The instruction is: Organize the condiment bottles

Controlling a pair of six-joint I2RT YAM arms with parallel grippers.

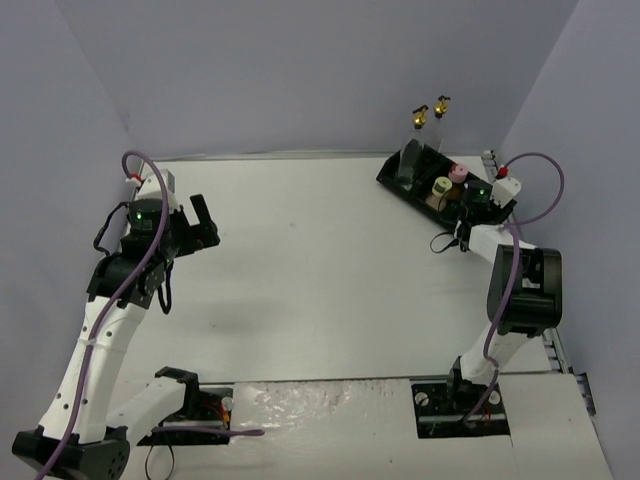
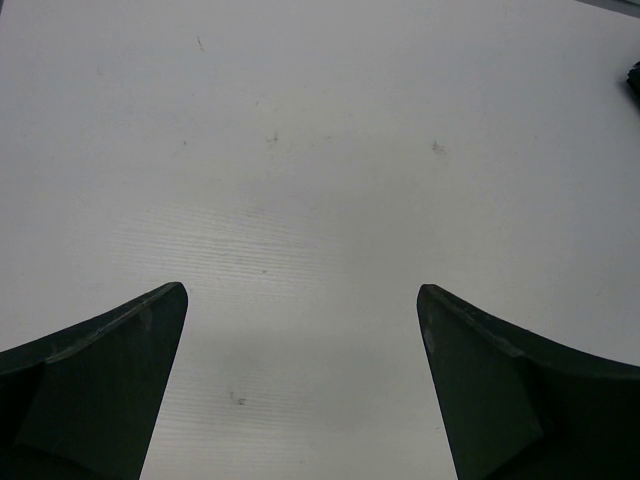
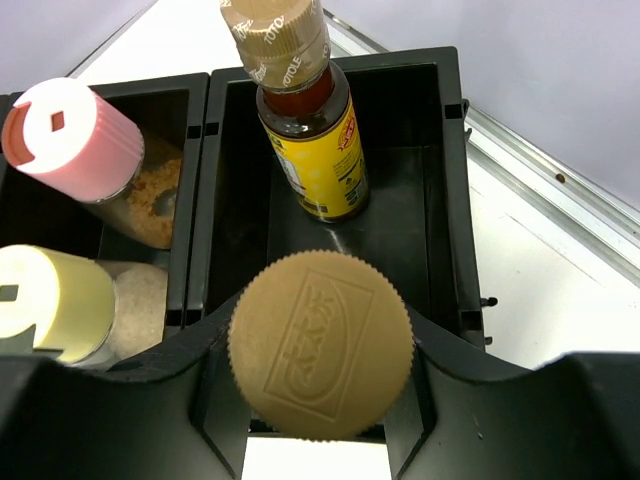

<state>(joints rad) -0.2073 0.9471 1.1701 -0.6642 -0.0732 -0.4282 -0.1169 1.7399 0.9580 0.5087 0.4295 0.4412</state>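
My right gripper (image 3: 318,340) is shut on the brown cap of an amber bottle (image 3: 320,345) and holds it upright over the rightmost compartment of the black tray (image 3: 455,200). A second amber brown-capped bottle (image 3: 310,150) stands at the far end of that compartment. The pink-capped bottle (image 3: 70,140) and the cream-capped bottle (image 3: 45,300) stand in the compartment to the left. In the top view two clear glass bottles with gold-black spouts (image 1: 418,120) (image 1: 441,105) stand at the tray's far left end. My left gripper (image 2: 302,290) is open and empty over bare table.
The tray (image 1: 388,178) lies slanted in the back right corner, close to the blue walls and the table's metal right edge (image 1: 530,270). My left gripper (image 1: 205,225) hovers at the table's left side. The white table top (image 1: 320,260) lies between the arms.
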